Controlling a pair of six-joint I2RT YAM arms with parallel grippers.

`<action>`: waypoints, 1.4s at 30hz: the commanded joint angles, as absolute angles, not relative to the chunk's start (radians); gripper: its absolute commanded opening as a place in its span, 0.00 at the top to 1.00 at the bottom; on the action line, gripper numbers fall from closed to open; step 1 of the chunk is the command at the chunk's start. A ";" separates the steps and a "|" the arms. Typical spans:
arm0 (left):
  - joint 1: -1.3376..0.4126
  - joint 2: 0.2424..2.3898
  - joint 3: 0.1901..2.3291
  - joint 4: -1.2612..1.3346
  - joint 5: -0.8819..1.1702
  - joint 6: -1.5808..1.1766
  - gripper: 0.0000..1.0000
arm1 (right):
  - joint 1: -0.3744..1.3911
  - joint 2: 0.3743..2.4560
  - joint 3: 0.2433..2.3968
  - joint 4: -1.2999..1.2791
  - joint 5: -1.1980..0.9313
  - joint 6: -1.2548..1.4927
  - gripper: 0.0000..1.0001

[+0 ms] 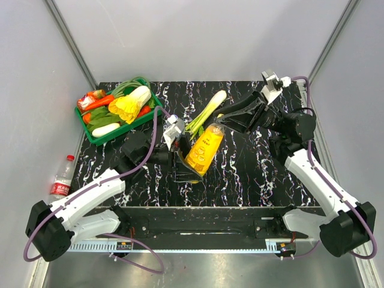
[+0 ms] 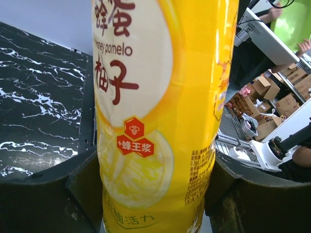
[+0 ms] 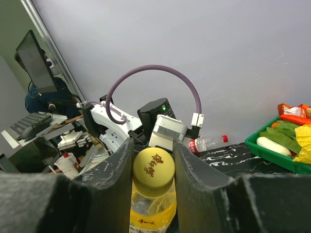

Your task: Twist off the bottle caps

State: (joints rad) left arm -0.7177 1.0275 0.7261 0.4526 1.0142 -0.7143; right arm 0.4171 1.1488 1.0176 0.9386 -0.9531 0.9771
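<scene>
Now pinches juice bottle (image 2: 155,97) in left gripper (image 2: 155,191), cap (image 3: 153,167) in right gripper (image 3: 153,153) (looks snug); risks spinning bottle under slack left hold.

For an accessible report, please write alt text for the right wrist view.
The yellow cap of a juice bottle sits between the two dark fingers of the right end effector, which seem to touch it on both sides. Behind are the left arm with a purple cable, a red-capped clear bottle and a green tray of vegetables.

Both arms reach inward, left pincer (image 2: 155,194) around the bottle and right pincer (image 3: 153,165) opening at the cap
</scene>
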 commanded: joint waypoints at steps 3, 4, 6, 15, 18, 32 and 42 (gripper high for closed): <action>-0.712 0.976 0.776 0.361 0.919 -0.606 0.90 | 0.428 1.135 1.011 0.940 -0.988 0.956 0.34; -0.712 0.973 0.782 0.326 0.910 -0.588 0.90 | 0.428 1.131 1.014 0.924 -0.970 0.948 0.21; -0.712 0.968 0.793 0.272 0.900 -0.557 0.90 | 0.426 1.112 1.011 0.873 -0.921 0.925 0.01; -0.710 0.951 0.825 0.088 0.861 -0.431 0.89 | 0.416 1.019 1.000 0.629 -0.700 0.805 0.00; -0.710 0.940 0.853 -0.029 0.786 -0.361 0.89 | 0.414 1.009 1.011 0.562 -0.661 0.776 0.00; -0.840 0.942 0.960 -0.388 0.094 -0.175 0.89 | 0.411 1.104 1.095 0.304 -0.601 0.764 0.00; -1.060 1.031 1.035 -0.468 -0.461 -0.192 0.92 | 0.377 1.193 1.121 0.164 -0.580 0.813 0.00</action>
State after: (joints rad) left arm -1.0031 1.0058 0.9775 -0.4637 -0.1650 -0.1905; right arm 0.4053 1.1709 1.0779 0.2142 -0.6022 0.7834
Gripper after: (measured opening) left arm 0.683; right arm 0.993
